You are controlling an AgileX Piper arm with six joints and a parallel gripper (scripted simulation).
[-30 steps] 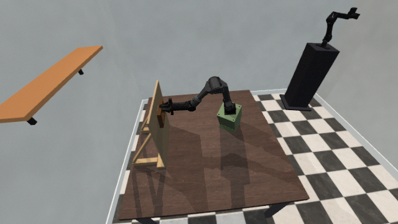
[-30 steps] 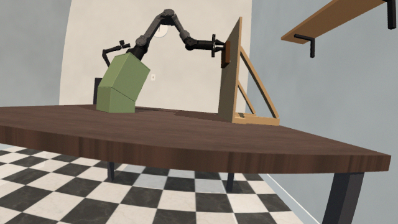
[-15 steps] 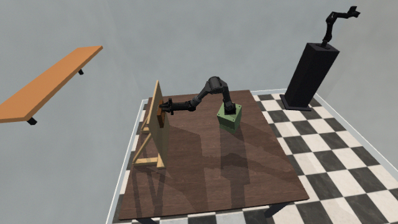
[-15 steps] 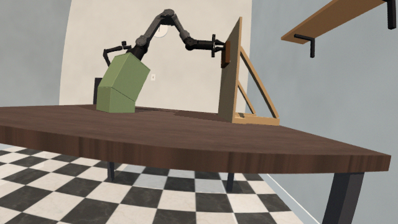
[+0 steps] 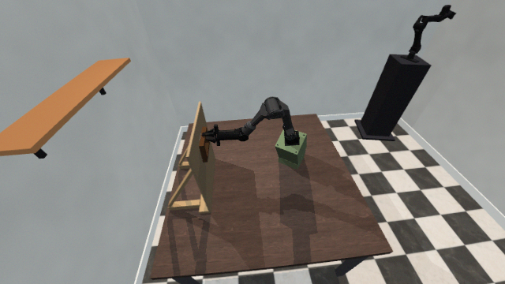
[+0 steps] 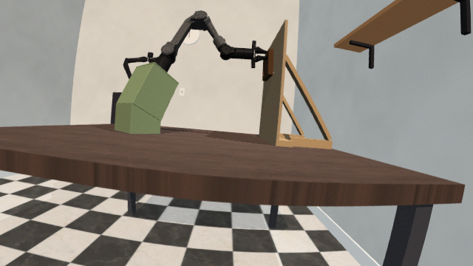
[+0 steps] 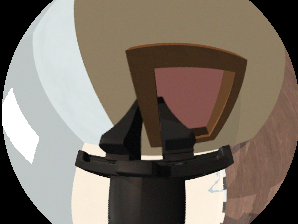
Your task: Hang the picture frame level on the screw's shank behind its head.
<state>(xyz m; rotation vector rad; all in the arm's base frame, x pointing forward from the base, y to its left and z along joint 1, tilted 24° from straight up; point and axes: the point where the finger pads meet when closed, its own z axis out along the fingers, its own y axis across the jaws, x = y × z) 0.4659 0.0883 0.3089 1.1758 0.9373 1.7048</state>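
Note:
A small picture frame (image 5: 203, 149) (image 6: 269, 65) (image 7: 186, 54) with a brown border and a dusky red picture lies flat against the upright tan board (image 5: 202, 173) (image 6: 271, 107) (image 7: 100, 43), near its top. My gripper (image 5: 207, 136) (image 6: 264, 56) (image 7: 150, 103) reaches out level from the arm and is shut on the frame's left bar, as the wrist view shows. The frame looks roughly level in the wrist view. The screw is hidden behind the frame, so I cannot tell whether the frame sits on its shank.
The board stands on wooden struts (image 5: 183, 189) (image 6: 307, 107) at the left edge of the dark wooden table (image 5: 276, 221) (image 6: 222, 174). The arm's green base block (image 5: 291, 147) (image 6: 144, 100) is right of mid-table. An orange wall shelf (image 5: 59, 104) (image 6: 392, 22) and a black pedestal (image 5: 390, 99) stand off the table.

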